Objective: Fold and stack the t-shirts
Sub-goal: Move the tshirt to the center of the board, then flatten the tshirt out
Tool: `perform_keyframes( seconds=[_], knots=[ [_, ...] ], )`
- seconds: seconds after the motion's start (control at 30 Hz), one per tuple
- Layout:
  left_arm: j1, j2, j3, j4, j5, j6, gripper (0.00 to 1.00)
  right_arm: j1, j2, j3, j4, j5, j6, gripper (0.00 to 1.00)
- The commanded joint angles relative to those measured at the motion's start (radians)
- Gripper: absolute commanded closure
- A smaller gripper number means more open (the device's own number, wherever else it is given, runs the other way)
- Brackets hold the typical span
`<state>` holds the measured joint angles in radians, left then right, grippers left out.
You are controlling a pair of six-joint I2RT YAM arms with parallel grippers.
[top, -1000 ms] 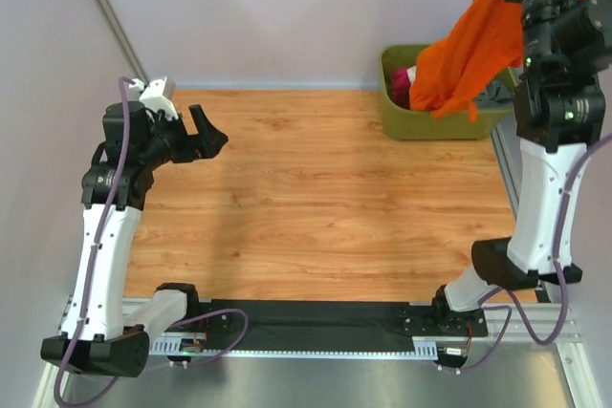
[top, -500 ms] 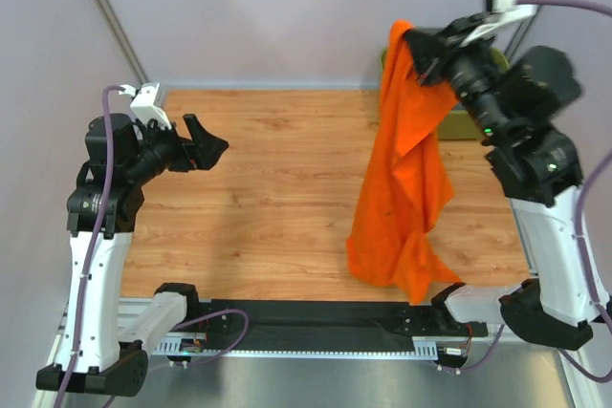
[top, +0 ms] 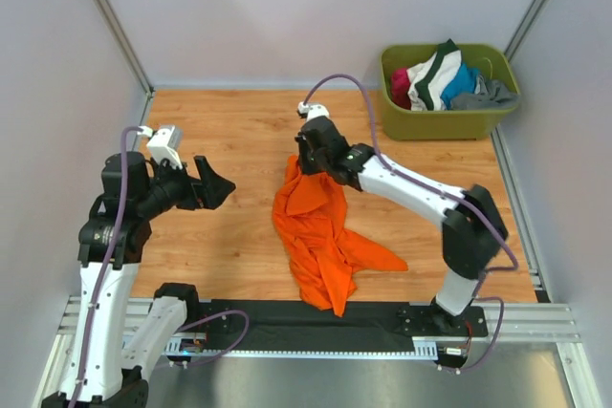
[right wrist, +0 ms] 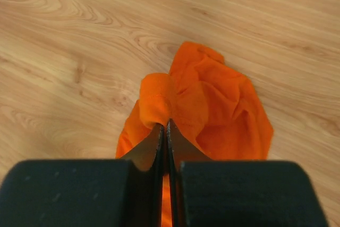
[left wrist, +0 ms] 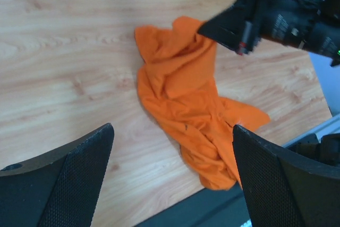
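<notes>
**Current step: laying out the first shirt before folding.**

1. The left gripper (top: pixel 218 188) hangs above the table (top: pixel 239 131) with its jaws spread wide and nothing between them. The cloth lies ahead of its fingertips, apart from them.

2. The orange t-shirt (top: pixel 320 236) lies crumpled on the table between the two grippers. Its upper end is bunched at the right gripper's fingertips. The rest trails away from that gripper toward the arm bases, and one flap is thrown out to the side. No sleeve, collar or hem can be told apart in the heap.

3. The right gripper (top: pixel 304 167) is low over the table with its jaws pressed together on a fold at the shirt's upper end. In the right wrist view the cloth puckers up around both fingertips, so the grip is judged secure.

4. The tub (top: pixel 449 123) stands well beyond the right gripper at the far corner and holds mixed garments (top: pixel 440 78).

**Next move, as a judgement.** No fold has been made, and the task is at an early stage. The shirt must be spread flat first. This probably calls for the left gripper to close on a free edge on its own side of the heap. The two grippers would then draw apart to pull out the creases.
</notes>
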<state>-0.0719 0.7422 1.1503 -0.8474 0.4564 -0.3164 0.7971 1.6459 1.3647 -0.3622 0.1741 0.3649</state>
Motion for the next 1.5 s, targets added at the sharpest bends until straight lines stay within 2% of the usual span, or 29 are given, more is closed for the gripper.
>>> perform_keyframes(
  seconds=[0.0, 0.07, 0.13, 0.23, 0.27, 0.3, 0.37, 0.4, 0.43, 0.5, 0.6, 0.63, 0.7, 0.73, 0.87, 1.0, 1.03, 1.2, 1.37, 1.4, 1.43, 1.47],
  knots=[
    [-0.003, -0.001, -0.076, 0.001, 0.016, -0.052, 0.01, -0.001, 0.176, 0.178, 0.091, -0.013, 0.086, 1.00],
    [-0.003, -0.001, -0.110, -0.007, -0.016, -0.069, 0.02, -0.004, 0.334, 0.299, -0.004, -0.051, 0.107, 1.00],
    [-0.003, 0.003, -0.119, -0.034, -0.103, -0.084, 0.02, 0.001, 0.415, 0.437, -0.055, -0.111, 0.153, 1.00],
    [-0.003, 0.028, -0.123, -0.059, -0.163, -0.101, 0.01, 0.020, 0.499, 0.535, -0.060, -0.235, 0.198, 1.00],
    [-0.003, 0.032, -0.123, -0.056, -0.166, -0.102, 0.01, 0.034, 0.508, 0.553, -0.066, -0.236, 0.195, 0.93],
    [-0.003, 0.034, -0.126, -0.053, -0.174, -0.102, 0.01, 0.040, 0.503, 0.562, -0.084, -0.225, 0.189, 0.66],
    [-0.003, 0.048, -0.126, -0.047, -0.180, -0.093, 0.01, 0.044, 0.468, 0.574, -0.165, -0.190, 0.154, 0.33],
    [-0.003, 0.057, -0.123, -0.042, -0.174, -0.087, 0.01, 0.039, 0.447, 0.570, -0.200, -0.179, 0.140, 0.05],
    [-0.003, 0.077, -0.116, -0.038, -0.162, -0.082, 0.01, 0.028, 0.390, 0.562, -0.274, -0.136, 0.122, 0.00],
    [-0.005, 0.098, -0.107, -0.010, -0.118, -0.066, 0.01, -0.015, 0.315, 0.510, -0.329, -0.127, 0.112, 0.00],
    [-0.051, 0.161, -0.066, 0.028, -0.126, -0.059, 0.02, -0.099, 0.122, 0.390, -0.401, -0.111, 0.114, 0.00],
    [-0.078, 0.208, -0.032, 0.034, -0.146, -0.061, 0.02, -0.119, 0.023, 0.354, -0.411, -0.090, 0.118, 0.00],
    [-0.179, 0.270, 0.006, 0.054, -0.220, -0.067, 0.03, -0.179, -0.075, 0.224, -0.437, -0.038, 0.146, 0.00],
    [-0.236, 0.346, 0.043, 0.063, -0.234, -0.079, 0.03, -0.202, -0.159, 0.168, -0.467, -0.021, 0.161, 0.00],
    [-0.311, 0.567, 0.164, 0.064, -0.265, -0.089, 0.07, -0.288, -0.332, -0.114, -0.521, 0.019, 0.252, 0.00],
    [-0.399, 0.788, 0.340, -0.001, -0.453, -0.015, 0.08, -0.289, -0.474, -0.378, -0.544, 0.016, 0.379, 0.00],
    [-0.414, 0.872, 0.400, -0.013, -0.455, -0.004, 0.08, -0.289, -0.532, -0.471, -0.529, -0.014, 0.397, 0.00],
    [-0.465, 1.013, 0.445, 0.031, -0.412, 0.071, 0.12, -0.289, -0.704, -0.650, -0.521, -0.061, 0.520, 0.04],
    [-0.525, 1.129, 0.457, 0.008, -0.455, 0.105, 0.16, -0.288, -0.801, -0.725, -0.555, -0.056, 0.560, 0.08],
    [-0.528, 1.143, 0.457, 0.007, -0.507, 0.106, 0.17, -0.289, -0.804, -0.748, -0.538, -0.067, 0.562, 0.10],
    [-0.528, 1.169, 0.450, 0.007, -0.521, 0.111, 0.21, -0.288, -0.793, -0.762, -0.528, -0.093, 0.563, 0.10],
    [-0.528, 1.178, 0.444, 0.011, -0.563, 0.111, 0.31, -0.288, -0.787, -0.776, -0.512, -0.105, 0.565, 0.11]
  ],
)
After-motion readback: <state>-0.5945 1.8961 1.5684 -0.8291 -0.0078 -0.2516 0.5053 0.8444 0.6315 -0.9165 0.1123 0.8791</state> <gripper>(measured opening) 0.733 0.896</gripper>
